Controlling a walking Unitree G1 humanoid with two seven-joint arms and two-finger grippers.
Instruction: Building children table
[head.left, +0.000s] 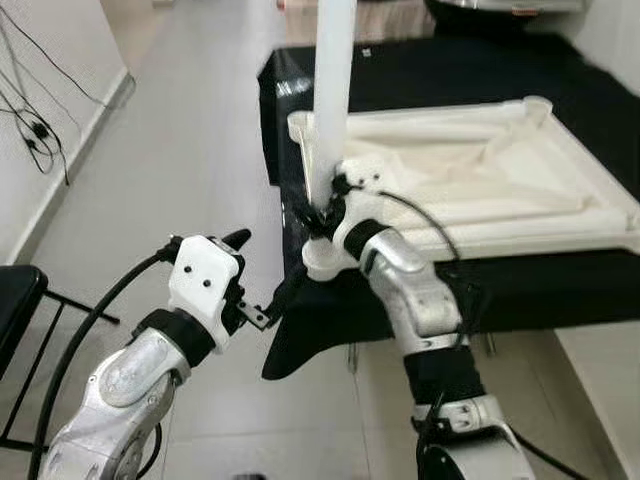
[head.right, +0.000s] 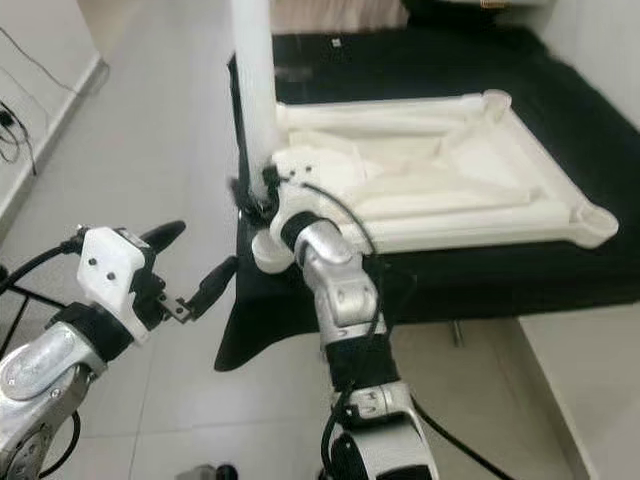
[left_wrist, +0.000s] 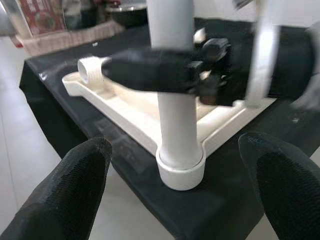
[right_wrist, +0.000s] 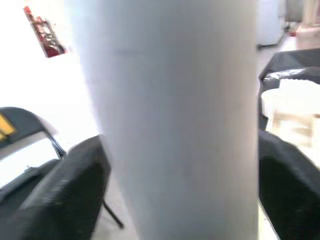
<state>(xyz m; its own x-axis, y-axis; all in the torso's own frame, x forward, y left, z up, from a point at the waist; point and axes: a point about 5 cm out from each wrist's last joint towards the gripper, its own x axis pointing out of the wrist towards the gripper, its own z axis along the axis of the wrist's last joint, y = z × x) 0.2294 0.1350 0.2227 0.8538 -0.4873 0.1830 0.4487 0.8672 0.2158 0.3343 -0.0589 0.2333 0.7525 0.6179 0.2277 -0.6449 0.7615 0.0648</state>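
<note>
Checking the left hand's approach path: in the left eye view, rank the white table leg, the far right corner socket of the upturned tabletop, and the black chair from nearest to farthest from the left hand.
1. White table leg, upright just right of the left hand, gripped by the right hand.
2. Black chair, at the left edge.
3. Far right corner socket, across the tabletop.

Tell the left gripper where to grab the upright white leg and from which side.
Grip the white leg on its bare round shaft above the right gripper, coming level from the robot's left. The left gripper is open on that side, and the right arm blocks the other.
</note>
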